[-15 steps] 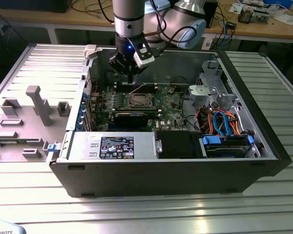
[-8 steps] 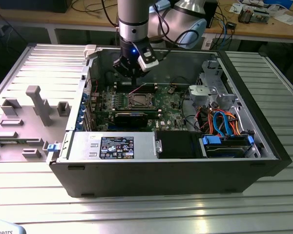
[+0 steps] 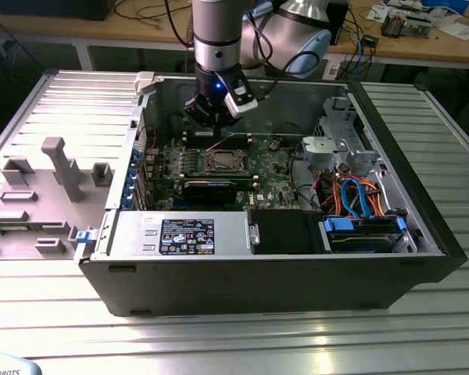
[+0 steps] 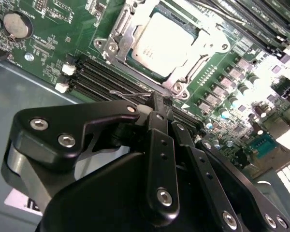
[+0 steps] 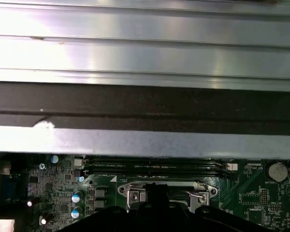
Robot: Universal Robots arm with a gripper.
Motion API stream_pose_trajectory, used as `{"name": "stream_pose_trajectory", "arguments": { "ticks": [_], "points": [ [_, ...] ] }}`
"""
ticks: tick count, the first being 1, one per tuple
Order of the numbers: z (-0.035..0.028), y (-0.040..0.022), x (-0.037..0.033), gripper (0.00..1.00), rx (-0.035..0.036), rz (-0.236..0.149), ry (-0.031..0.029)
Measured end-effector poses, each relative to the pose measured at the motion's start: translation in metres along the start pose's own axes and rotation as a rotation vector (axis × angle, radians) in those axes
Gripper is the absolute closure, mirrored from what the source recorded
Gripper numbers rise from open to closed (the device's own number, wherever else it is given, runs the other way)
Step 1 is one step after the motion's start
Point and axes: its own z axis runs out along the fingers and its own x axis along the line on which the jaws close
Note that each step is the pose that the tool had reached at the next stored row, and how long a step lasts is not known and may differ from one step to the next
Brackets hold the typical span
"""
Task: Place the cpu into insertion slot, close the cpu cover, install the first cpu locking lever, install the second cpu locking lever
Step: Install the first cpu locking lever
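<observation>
The cpu (image 4: 159,46) is sitting flat in the insertion slot (image 4: 117,48) with the cpu cover (image 4: 193,72) lying over it. The end effector (image 4: 157,104) is hanging just beside the slot, its fingers pressed together, holding nothing.

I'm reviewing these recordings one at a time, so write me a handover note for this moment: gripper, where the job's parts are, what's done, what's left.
Gripper: fingers shut together, tips at a thin wire lever beside the insertion slot; whether it grips the wire I cannot tell.
The cpu sits in the slot on the green motherboard, inside the open computer case.
The cpu cover lies down around the chip.
Done: chip placed, cover closed.
Left: the locking levers; the wire at the fingertips does not look latched yet, and the other lever's state is unclear.
</observation>
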Motion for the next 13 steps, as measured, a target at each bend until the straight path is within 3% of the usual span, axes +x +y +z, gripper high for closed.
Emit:
{"name": "stream_pose_trajectory", "arguments": {
  "ticks": [6, 13],
  "points": [
    [0.0022, 0.0035, -0.0061, 0.89, 0.0082, 0.000, 0.0002],
    [0.0047, 0.0073, -0.0097, 0.89, 0.0084, 0.000, 0.0002]
  ]
}}
